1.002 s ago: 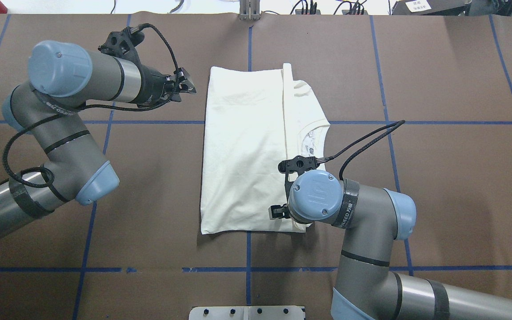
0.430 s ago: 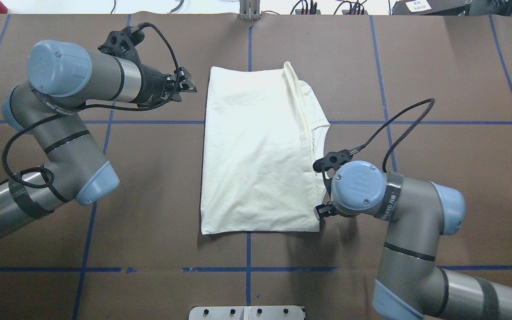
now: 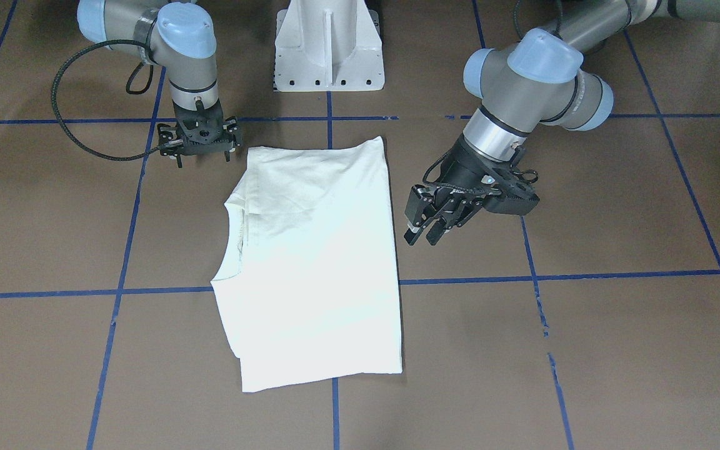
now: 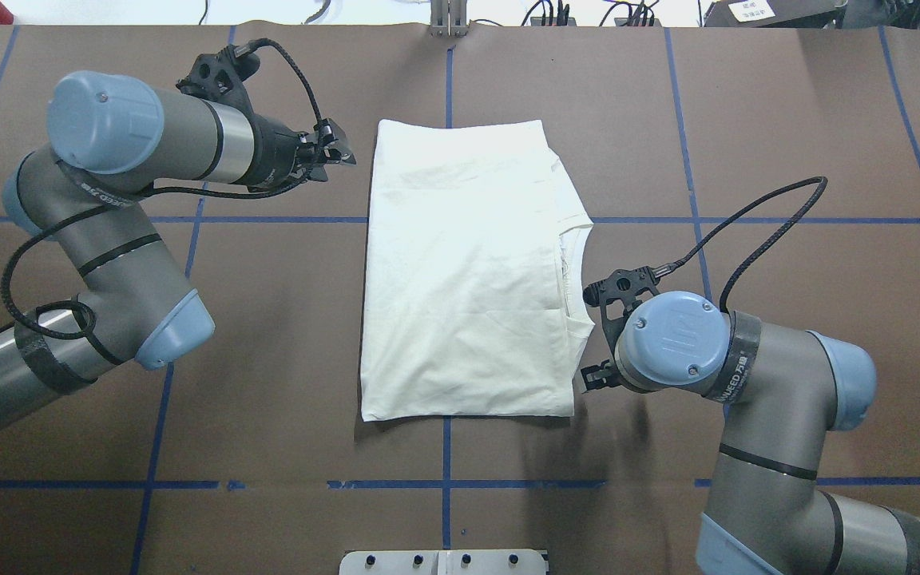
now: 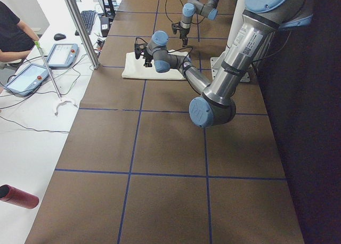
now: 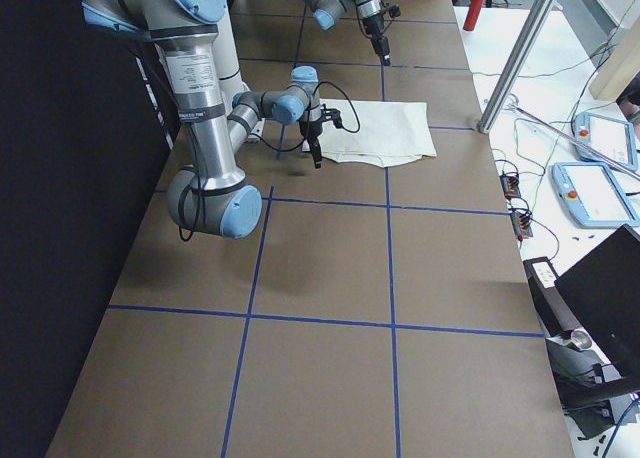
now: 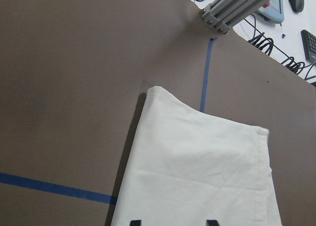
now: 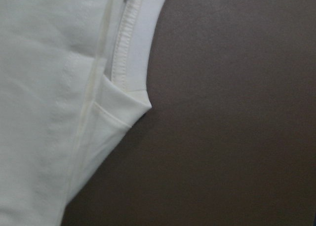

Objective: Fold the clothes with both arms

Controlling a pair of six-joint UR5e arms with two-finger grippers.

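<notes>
— Take the left end effector (image 3: 424, 230) first: fingers spread apart, gripping nothing, tilted down above the table (image 4: 787, 104), just off the left edge of the T-shirt (image 4: 460, 271), clear of the cloth
— And the right end effector (image 3: 200, 149)?
— Pointed straight down by the shirt's corner on the robot's right, near the shoulder. Fingers parted wide. From its wrist camera, only the ribbed collar (image 8: 126, 53), a folded shoulder tip and bare brown surface
— The garment itself?
— Folded into a flat oblong mid-table, plain cream side up, collar toward the robot's right
— Around it?
— A white pedestal (image 3: 329, 47) at the robot's edge, well apart from the cloth
— Surface and room?
— Brown covering crossed by blue tape lines (image 4: 268, 220). Past the far edge, a white desk with two tablets (image 5: 29, 76), loose cables, an aluminium post (image 5: 80, 25), a seated person (image 5: 13, 33) and a red cylinder (image 5: 18, 196)
</notes>
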